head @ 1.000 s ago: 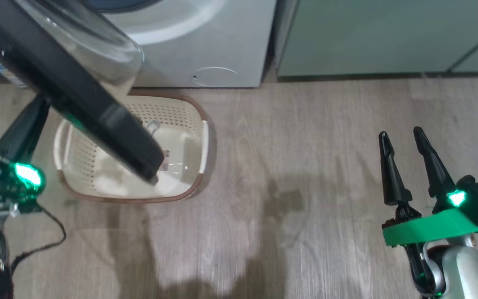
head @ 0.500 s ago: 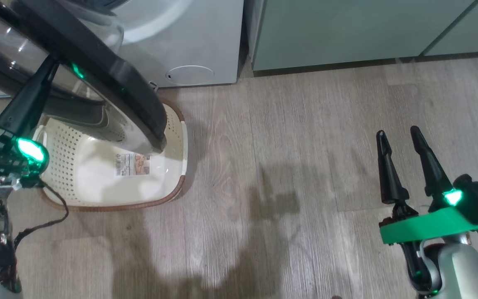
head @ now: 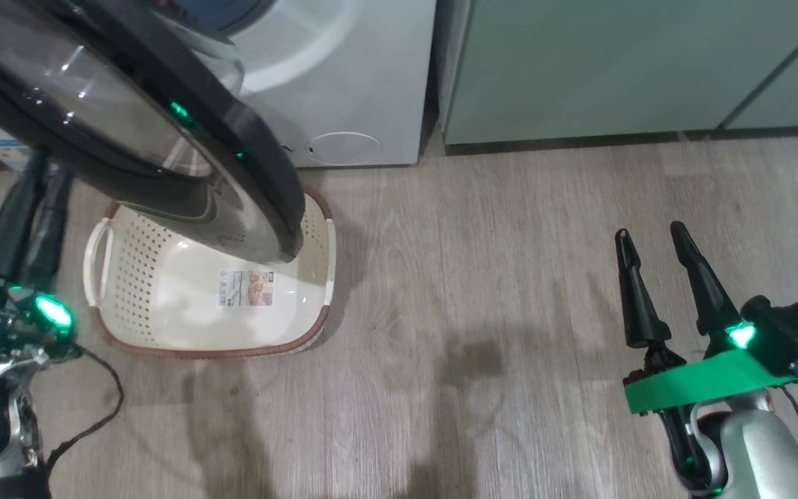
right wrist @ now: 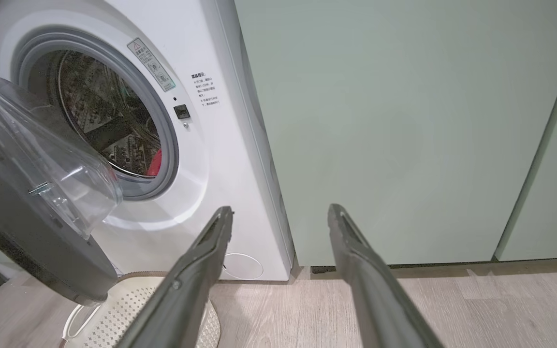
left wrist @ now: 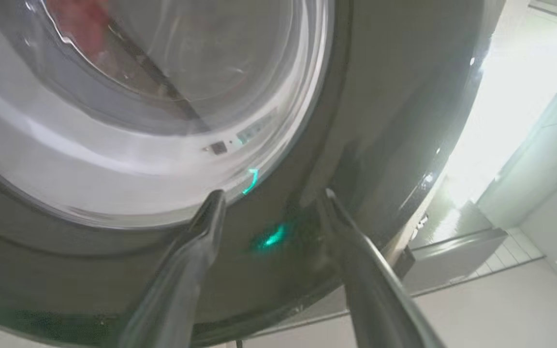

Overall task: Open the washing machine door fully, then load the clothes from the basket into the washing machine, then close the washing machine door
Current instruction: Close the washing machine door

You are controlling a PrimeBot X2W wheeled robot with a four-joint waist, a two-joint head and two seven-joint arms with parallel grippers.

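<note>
Pointing up from the lower right of the head view, the right gripper (head: 650,234) hangs over the wood-look floor (head: 482,291), its two dark fingers spread and nothing between them. Its wrist camera shows the same parted fingers aimed at the foot of the seam between washer and cabinet.

At the lower left, the left gripper (head: 47,177) reaches up under the edge of the washing machine door (head: 246,149). From the head its fingers look close together, but the left wrist view shows the fingers (left wrist: 191,251) well parted and gripping nothing. Their tips sit at the door's glossy black rim (left wrist: 380,121); whether they touch it cannot be told.

Just beyond, the basket (head: 129,263) sits on the floor close in front of the washing machine (head: 343,76), partly under the door, with the label (head: 246,287) on its floor in plain view. The door stands swung partway out, its glass bowl (right wrist: 41,159) bulging toward the opening.

Farther in, past the grey gasket (right wrist: 171,145), the steel drum (right wrist: 104,116) holds the red clothes (right wrist: 155,163), a patch of them showing at the opening's lower edge. Pale green cabinets (right wrist: 404,121) stand against the machine on the robot's right.
</note>
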